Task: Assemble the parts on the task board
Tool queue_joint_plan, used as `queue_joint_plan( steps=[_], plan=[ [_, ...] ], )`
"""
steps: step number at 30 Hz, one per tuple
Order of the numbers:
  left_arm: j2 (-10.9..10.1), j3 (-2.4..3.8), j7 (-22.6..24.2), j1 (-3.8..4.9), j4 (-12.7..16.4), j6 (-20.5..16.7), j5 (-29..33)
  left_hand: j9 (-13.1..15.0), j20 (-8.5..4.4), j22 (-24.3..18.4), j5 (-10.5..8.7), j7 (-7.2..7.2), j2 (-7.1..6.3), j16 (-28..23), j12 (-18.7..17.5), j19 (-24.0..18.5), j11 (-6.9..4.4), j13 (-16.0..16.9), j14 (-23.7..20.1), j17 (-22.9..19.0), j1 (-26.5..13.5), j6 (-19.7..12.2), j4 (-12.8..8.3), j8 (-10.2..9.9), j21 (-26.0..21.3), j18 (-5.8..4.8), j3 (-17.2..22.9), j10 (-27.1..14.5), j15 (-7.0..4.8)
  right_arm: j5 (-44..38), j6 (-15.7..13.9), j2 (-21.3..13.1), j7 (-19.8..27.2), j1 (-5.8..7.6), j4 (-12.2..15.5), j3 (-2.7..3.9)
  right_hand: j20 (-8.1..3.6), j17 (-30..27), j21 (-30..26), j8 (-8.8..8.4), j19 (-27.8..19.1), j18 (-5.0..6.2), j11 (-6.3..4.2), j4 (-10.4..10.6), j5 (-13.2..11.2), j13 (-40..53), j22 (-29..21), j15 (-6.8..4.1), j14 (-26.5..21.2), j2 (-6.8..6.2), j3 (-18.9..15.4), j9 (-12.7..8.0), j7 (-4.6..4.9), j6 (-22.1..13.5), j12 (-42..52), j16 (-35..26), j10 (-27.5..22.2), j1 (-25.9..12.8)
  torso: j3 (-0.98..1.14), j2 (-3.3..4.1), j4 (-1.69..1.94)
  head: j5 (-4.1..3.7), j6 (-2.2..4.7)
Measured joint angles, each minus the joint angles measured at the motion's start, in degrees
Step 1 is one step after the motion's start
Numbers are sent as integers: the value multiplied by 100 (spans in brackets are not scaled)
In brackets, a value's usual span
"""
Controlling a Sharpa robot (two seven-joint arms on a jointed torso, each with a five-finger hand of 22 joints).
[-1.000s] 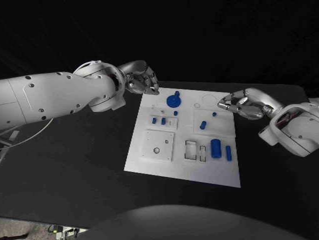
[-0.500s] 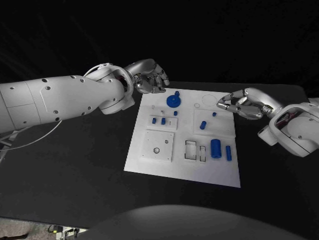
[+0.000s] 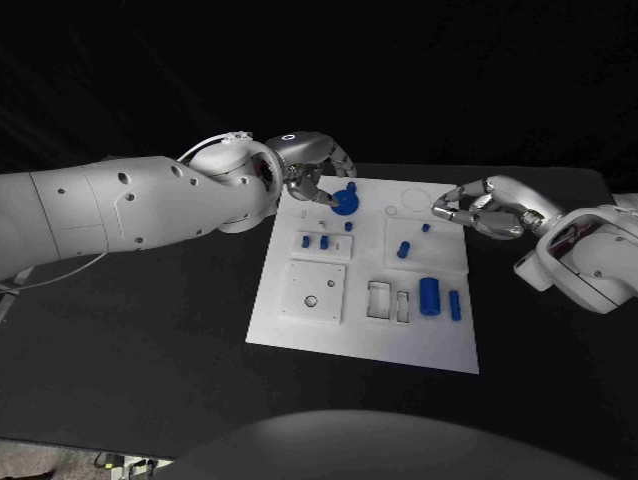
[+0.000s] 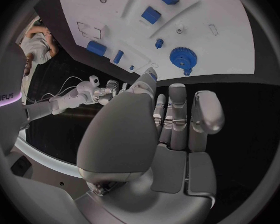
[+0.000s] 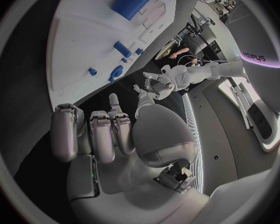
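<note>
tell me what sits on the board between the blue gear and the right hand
In the head view, between the blue gear and the right hand the task board is mostly bare white, marked by a small ring and a larger circular outline.

A black table (image 3: pixel 146 330) stands against a dark, unlit background

My rig's arms and hands

I see glossy white arm shells dotted with dark screws, ending in jointed silver hands.

left hand (image 3: pixel 313 165) moved over the blue gear (image 3: pixel 347 203).
</note>
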Motion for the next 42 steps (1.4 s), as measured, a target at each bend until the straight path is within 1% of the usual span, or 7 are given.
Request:
queue_joint_plan(
  steps=[5,10,12,17,20,23,42],
  plan=[
    [159,4,20,-9,-117,120,-585,-139,-127,0,89,78,44,154,101,219,-102,-179,296,-100,44,361,5,114,119,2,-36,4,-122,0,8,5,3,-7,-1,0,0,4,0,0,0,0,0,0,0,-5,0,0,0,7,0,0,0,0,0,0,0,7,2,-1,0,-9,0],
    [269,4,70,-49,-193,270,-1014,-207,-167,0,113,111,83,154,176,260,-217,-311,325,-282,83,756,-8,211,118,1,-23,115,-150,0,18,5,3,-13,-6,0,0,4,0,0,0,0,0,0,0,-10,-1,0,0,-17,0,0,0,0,0,0,0,31,1,-1,-2,-21,0],
    [303,4,97,-71,-224,322,-1146,-228,-181,-1,123,116,82,154,177,273,-213,-346,325,-298,83,832,-20,211,118,2,-11,140,-151,0,22,2,3,-15,-7,0,0,4,0,0,0,0,0,0,0,-10,-1,0,0,-17,0,0,0,0,0,0,0,30,0,-1,-2,-36,0],
    [384,4,176,-125,-309,422,-1400,-293,-209,-1,179,126,105,506,177,301,-224,-429,498,-45,105,882,-52,211,119,1,21,230,-195,0,37,-7,3,-23,-11,0,0,3,0,0,0,0,0,0,0,-9,-1,0,0,-17,0,0,0,0,0,0,0,30,1,-2,1,-54,0],
    [444,4,225,-151,-368,450,-1506,-354,-210,-1,218,118,105,1019,177,302,-228,-515,739,389,105,937,-59,211,119,2,78,276,-214,0,44,-6,3,-33,-15,0,0,3,0,0,0,0,0,0,0,-9,-1,0,0,-17,0,1,0,0,0,0,0,30,1,-2,4,-53,0],
    [502,4,272,-178,-409,455,-1584,-409,-239,-1,249,116,105,1352,177,331,-228,-601,837,632,141,997,-72,211,118,2,124,365,-232,0,49,0,3,-43,-18,0,0,3,0,0,0,0,0,0,0,-9,-1,0,0,-17,0,1,0,0,0,0,0,30,1,-2,7,-47,0],
    [742,14,446,-353,-657,531,-1876,-547,-260,-2,269,74,67,1618,177,434,-254,-834,858,672,189,1077,-96,153,252,-15,305,794,-253,0,56,-10,15,-58,-15,0,0,2,-22,0,0,0,1,0,0,-5,-2,0,0,6,0,1,0,0,1,0,0,53,2,-6,4,-62,0]
  ],
)
